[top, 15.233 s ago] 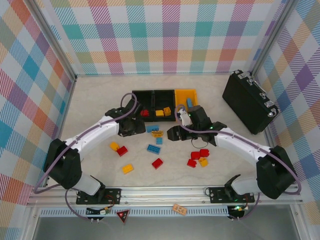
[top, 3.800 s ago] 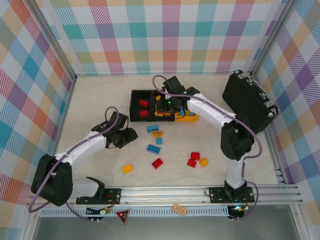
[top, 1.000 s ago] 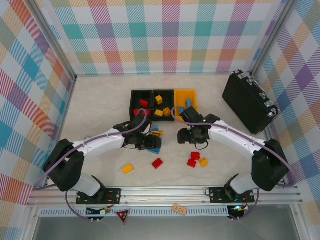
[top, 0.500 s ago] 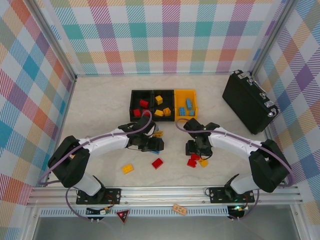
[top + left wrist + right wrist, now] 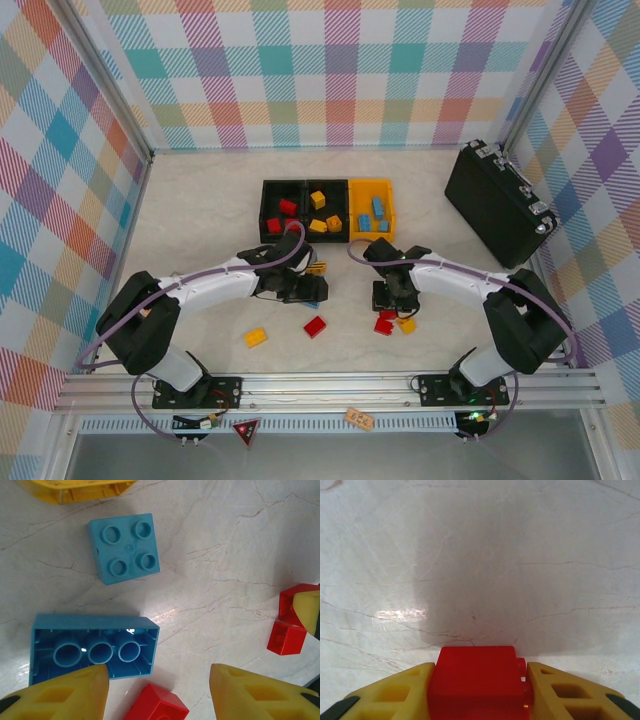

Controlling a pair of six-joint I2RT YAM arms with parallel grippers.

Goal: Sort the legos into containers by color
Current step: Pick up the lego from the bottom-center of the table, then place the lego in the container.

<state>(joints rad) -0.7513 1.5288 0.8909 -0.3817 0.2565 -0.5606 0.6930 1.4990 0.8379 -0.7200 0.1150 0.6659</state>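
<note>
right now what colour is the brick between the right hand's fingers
Red brick, best in right wrist view.

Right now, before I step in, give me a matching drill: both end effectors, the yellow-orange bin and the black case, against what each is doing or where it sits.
Column one:
1. left end effector
2. right end effector
3. yellow-orange bin
4. black hard case

Column two:
A. has blue bricks inside
B. shut on a red brick
C. at the far right of the table
D. open above an upturned blue brick

Pairs: 1-D, 2-B, 3-A, 4-C.
</note>
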